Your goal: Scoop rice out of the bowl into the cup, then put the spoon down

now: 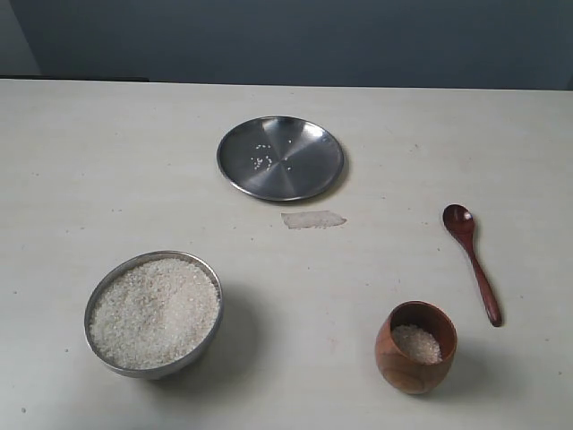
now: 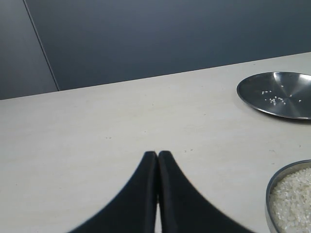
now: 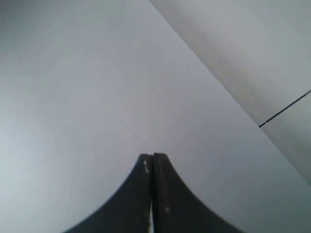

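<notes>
The steel bowl heaped with rice stands at the front left of the table. At the front right stands the wooden cup with some rice in its bottom. The wooden spoon lies flat on the table just behind and right of the cup. Neither gripper shows in the exterior view. My left gripper is shut and empty above the table, with the bowl's rim off to one side. My right gripper is shut and empty, facing a plain grey surface.
A flat steel plate with a few loose grains lies at the back middle, also visible as the plate in the left wrist view. A small pale patch lies on the table in front of it.
</notes>
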Controlling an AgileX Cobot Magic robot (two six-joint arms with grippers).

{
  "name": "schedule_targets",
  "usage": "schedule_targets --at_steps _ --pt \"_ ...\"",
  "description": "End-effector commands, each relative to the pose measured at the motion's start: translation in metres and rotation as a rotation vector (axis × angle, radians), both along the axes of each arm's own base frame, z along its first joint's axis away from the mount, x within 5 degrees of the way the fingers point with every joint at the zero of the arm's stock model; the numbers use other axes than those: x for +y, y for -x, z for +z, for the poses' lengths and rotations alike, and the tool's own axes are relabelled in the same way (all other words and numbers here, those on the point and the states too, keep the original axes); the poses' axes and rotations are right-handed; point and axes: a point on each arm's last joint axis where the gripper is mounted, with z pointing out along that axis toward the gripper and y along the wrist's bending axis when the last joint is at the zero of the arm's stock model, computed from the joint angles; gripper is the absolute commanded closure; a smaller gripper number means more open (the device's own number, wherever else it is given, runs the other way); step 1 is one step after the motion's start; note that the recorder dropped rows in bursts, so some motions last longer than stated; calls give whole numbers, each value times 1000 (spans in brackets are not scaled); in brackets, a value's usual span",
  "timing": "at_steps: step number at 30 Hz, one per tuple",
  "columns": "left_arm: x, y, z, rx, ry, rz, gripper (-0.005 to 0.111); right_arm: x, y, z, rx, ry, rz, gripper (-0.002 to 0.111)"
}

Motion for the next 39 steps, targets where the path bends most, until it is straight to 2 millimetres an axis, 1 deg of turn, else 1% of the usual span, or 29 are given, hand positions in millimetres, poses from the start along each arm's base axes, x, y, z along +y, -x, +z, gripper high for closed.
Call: schedule_targets --at_steps 1,6,8,9,12,13,15,17,19,20,22,24,26,27,28,29,30,31,32,33,34,35,37,39 --pt "0 0 -1 -8 -5 2 106 0 1 0 -7 4 -8 108" --pt "0 0 -1 -8 -5 2 106 0 1 0 -7 4 -8 108" --pt "0 0 1 -30 28 0 106 0 1 0 -9 2 -7 108" --pt "-2 0 3 -47 100 -3 106 0 1 0 -14 -10 3 108" --pt "-6 -1 9 -118 491 -8 106 0 1 0 -39 -70 46 108" --pt "-6 -1 11 -141 587 -7 106 -1 2 1 -57 -72 40 108" --pt "-6 -1 16 -189 852 1 106 -1 3 3 -72 -53 31 108" --pt "-5 -1 18 -212 1015 8 106 1 2 3 -58 -22 37 108" --pt "-6 -1 20 -215 1072 3 106 6 1 7 -17 21 61 108" --pt "-8 0 26 -206 1063 -23 106 7 1 11 1 39 75 108" --pt "-14 5 43 -189 973 -96 106 12 2 22 37 97 97 108" --pt "-20 11 63 -188 875 -172 106 15 6 36 34 137 107 108" --pt "-24 18 81 -210 829 -225 106 16 9 50 18 146 133 108" --pt "-26 23 91 -219 810 -252 106 17 8 55 28 147 152 108" --pt "-29 28 106 -222 770 -281 106 19 8 66 35 176 170 108" --pt "-31 28 114 -181 727 -299 106 21 5 73 58 202 189 108" --pt "-34 26 125 -113 670 -316 106 25 -1 83 110 246 223 108" --pt "-36 24 130 -67 644 -325 106 26 -4 87 137 267 239 108" --pt "-38 18 140 7 598 -333 106 31 -13 96 203 326 277 108" --pt "-38 14 145 48 574 -332 106 33 -17 101 235 346 294 108" --pt "-38 4 150 136 526 -323 106 38 -28 108 304 400 330 108" --pt "-37 -2 153 179 501 -316 106 41 -32 111 335 425 344 108" --pt "-33 -19 157 326 418 -267 106 50 -55 117 491 527 379 108" --pt "-29 -28 157 395 379 -234 106 54 -67 117 572 569 386 108"
